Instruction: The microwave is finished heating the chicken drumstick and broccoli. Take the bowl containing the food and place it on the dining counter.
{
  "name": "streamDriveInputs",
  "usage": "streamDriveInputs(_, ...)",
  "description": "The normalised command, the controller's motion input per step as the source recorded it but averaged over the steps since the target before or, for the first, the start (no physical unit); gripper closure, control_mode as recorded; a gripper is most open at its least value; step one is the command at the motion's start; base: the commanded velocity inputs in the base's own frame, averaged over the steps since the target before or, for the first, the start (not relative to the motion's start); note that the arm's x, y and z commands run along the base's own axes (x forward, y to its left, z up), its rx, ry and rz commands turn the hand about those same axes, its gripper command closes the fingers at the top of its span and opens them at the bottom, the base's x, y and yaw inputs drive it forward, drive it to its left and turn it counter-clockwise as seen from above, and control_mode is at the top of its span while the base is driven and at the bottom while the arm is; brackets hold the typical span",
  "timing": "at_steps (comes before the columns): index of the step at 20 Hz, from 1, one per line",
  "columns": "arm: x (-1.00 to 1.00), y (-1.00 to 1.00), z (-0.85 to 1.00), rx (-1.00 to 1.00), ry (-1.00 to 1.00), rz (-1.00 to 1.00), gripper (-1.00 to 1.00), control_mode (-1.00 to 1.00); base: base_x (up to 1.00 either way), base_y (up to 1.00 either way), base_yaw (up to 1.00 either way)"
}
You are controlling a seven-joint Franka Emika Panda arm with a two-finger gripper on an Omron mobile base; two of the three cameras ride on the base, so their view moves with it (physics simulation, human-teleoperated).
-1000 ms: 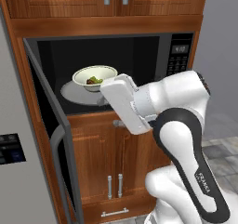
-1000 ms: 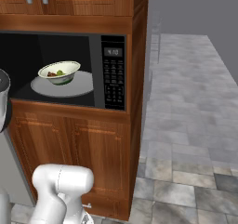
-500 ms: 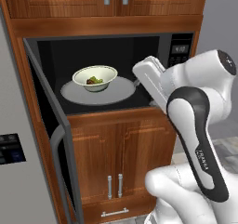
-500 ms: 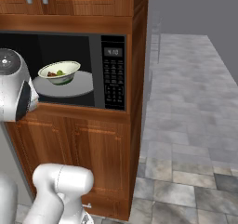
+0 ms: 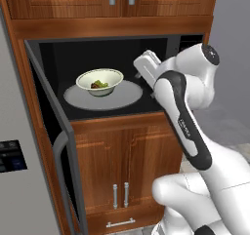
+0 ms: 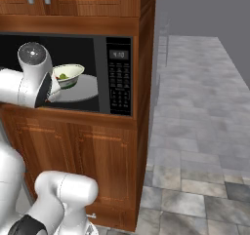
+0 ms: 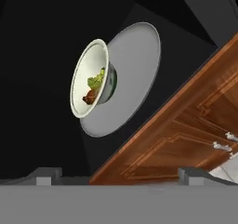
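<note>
My gripper [image 7: 119, 175] stands wide open and empty at the microwave [image 5: 122, 78] mouth; ahead of it the bowl [image 7: 89, 79] with broccoli [image 7: 96, 81] and chicken drumstick [image 7: 90, 97] sits on the turntable [image 7: 135, 74].

A kitchen — built-in microwave [image 5: 112, 78] set among wooden cabinets [image 5: 122, 166], tiled floor [image 6: 195, 131].

Cream-white bowl [image 5: 100, 81] upper left, green broccoli [image 7: 95, 81], reddish-brown, possibly glazed chicken drumstick [image 7: 90, 96], grey turntable [image 5: 122, 96], black microwave [image 5: 58, 63] interior, brown wood-grain cabinet doors [image 5: 122, 161] below
</note>
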Motion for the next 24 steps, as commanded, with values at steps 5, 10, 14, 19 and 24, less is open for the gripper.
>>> streamDriveInputs(5,1.0,0.16,-0.39,-0.06,0.09,0.0,-1.0,-1.0,0.0,0.0,0.0)
streamDriveInputs(10,1.0,0.06,-0.53,-0.08,0.12,0.0,-1.0,-1.0,0.0,0.0,0.0)
streamDriveInputs(14,0.95,0.11,-0.23,-0.03,0.08,0.0,-1.0,-1.0,0.0,0.0,0.0)
streamDriveInputs(19,0.75,0.27,-0.14,-0.01,0.05,0.0,-1.0,-1.0,0.0,0.0,0.0)
streamDriveInputs(24,0.65,0.31,-0.19,0.0,0.09,0.0,-1.0,-1.0,0.0,0.0,0.0)
